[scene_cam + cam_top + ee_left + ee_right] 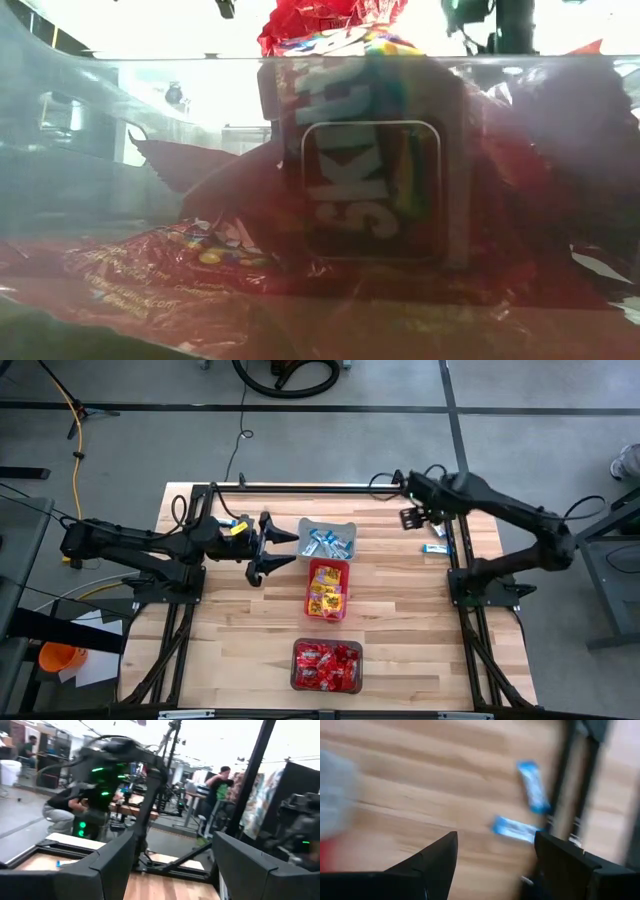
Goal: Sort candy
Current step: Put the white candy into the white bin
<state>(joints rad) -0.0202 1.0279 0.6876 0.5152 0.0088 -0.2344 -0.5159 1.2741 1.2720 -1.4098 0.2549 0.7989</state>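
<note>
Our right pincer point(411, 517), spread and empty, is well above the blue candies on the bench point(240, 640).

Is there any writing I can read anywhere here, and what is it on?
"SKITT", white letters running sideways and cut off at the top, on a red candy packet pressed against the clear bin wall in the low view.
Print on the flatter red packet below it: too blurred to read.
Blue-and-white packets on the table: lettering too blurred to read.
</note>
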